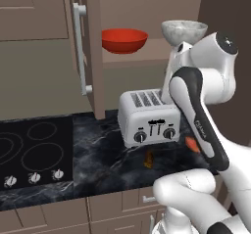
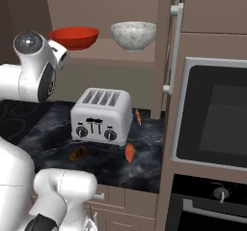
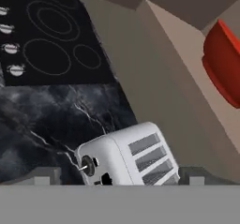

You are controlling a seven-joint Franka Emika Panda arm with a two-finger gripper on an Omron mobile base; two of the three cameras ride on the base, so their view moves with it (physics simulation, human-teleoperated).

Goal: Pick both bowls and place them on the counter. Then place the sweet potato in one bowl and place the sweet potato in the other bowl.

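The glossy red bowl and the grey-white marbled bowl are seen side by side on the open cabinet shelf. The gripper is released.

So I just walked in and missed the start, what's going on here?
The robot arm is raised toward the open cabinet, holding nothing. The red bowl and marbled bowl sit on the cabinet shelf. Below, on the counter, two sweet potatoes lie by the toaster.
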